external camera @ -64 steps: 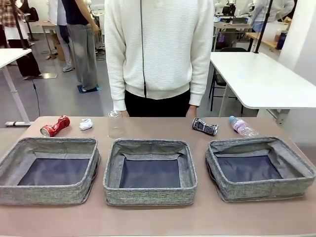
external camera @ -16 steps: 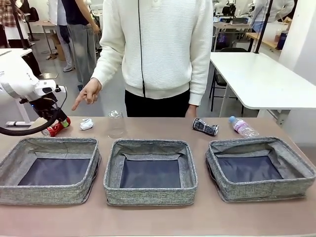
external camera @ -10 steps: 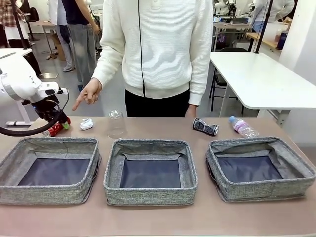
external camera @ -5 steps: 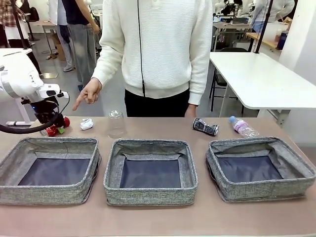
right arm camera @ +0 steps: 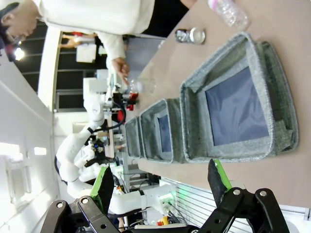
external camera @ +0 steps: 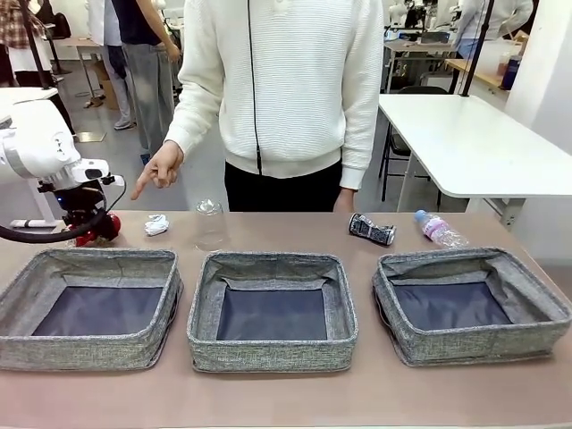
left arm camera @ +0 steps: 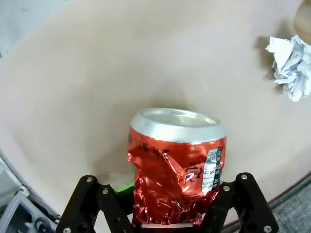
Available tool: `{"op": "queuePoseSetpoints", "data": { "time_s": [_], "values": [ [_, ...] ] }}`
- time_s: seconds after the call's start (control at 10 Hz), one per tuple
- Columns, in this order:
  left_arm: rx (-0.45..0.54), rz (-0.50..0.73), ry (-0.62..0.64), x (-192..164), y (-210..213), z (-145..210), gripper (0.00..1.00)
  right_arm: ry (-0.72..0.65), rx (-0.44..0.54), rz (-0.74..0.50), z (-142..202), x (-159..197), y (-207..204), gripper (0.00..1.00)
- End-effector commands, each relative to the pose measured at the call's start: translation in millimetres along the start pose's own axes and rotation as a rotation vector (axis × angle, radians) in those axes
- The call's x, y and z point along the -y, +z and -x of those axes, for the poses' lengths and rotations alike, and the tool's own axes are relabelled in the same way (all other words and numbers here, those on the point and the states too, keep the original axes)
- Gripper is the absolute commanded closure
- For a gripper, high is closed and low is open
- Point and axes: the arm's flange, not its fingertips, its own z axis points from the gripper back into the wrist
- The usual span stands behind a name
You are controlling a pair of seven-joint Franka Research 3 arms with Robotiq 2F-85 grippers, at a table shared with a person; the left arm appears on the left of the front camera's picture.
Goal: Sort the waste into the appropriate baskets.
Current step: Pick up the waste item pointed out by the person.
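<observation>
My left gripper (external camera: pixel 87 229) is down at the table's far left and shut on the crushed red can (external camera: pixel 111 223). In the left wrist view the red can (left arm camera: pixel 177 167) stands between the black fingers (left arm camera: pixel 104 208), silver end away from me. A white paper wad (external camera: pixel 156 224) and a clear plastic cup (external camera: pixel 209 223) sit to its right. The dark crushed can (external camera: pixel 371 229) and the small pink-labelled bottle (external camera: pixel 438 229) lie at the far right. Three grey baskets, left (external camera: pixel 98 259), middle (external camera: pixel 268 261) and right (external camera: pixel 465 260), are lined up in front. My right gripper (right arm camera: pixel 160 187) hangs open beside the right basket (right arm camera: pixel 272 141).
A person in a white sweater stands at the far edge, one hand (external camera: pixel 157 171) pointing down towards the red can and paper wad (left arm camera: pixel 291 68). The other hand rests on the table edge near the dark can (right arm camera: pixel 190 35). Bare table lies in front of the baskets.
My left gripper has moved well across the table, come down around the red can and shut on it. The person's pointing hand has been raised.
</observation>
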Motion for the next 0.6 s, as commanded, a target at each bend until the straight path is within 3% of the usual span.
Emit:
{"op": "queuePoseSetpoints", "data": {
  "time_s": [0.0,0.3,0.4,0.5],
  "values": [
    [-0.014,-0.010,0.028,-10.0,4.7,-1.7,1.00,0.024,0.005,-0.019,-2.5,-1.4,0.0,0.00],
    [0.101,0.060,0.052,-31.0,51.6,20.2,1.00,0.024,0.005,-0.019,-2.5,-1.4,0.0,0.00],
    [0.169,0.175,0.016,-16.3,99.2,39.5,1.00,0.024,0.005,-0.019,-2.5,-1.4,0.0,0.00],
    [0.195,0.227,0.104,0.3,148.5,69.1,1.00,0.024,0.005,-0.019,-2.5,-1.4,0.0,0.00]
  ]
}}
